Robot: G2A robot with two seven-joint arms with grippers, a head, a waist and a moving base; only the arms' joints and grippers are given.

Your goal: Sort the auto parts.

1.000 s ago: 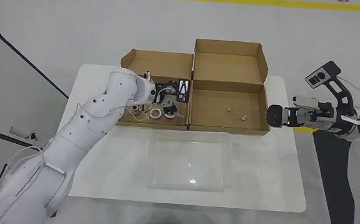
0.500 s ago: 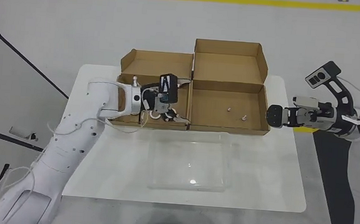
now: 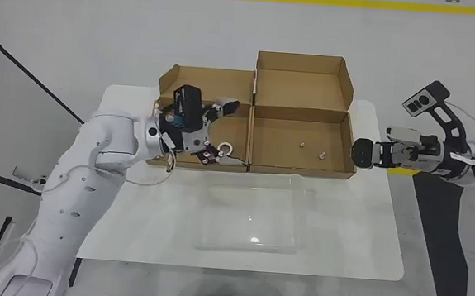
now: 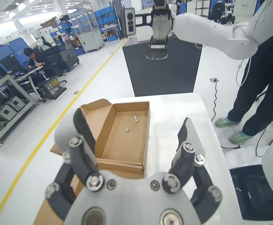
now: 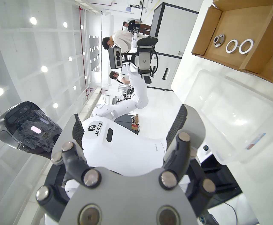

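Left gripper (image 3: 221,129) has swung back over the cardboard box (image 3: 209,86), spread and empty. I see the right gripper (image 5: 130,115) spread too.

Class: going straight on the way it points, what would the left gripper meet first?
The left gripper would probably first meet the right gripper, seen beyond its open fingers, if it clears the near wall of the box holding two bolts; whether it does is unclear.

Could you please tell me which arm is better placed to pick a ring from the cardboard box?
Left, probably. Its open gripper hangs over the box holding the rings, while the open right gripper sits outside the neighbouring box, farther off.
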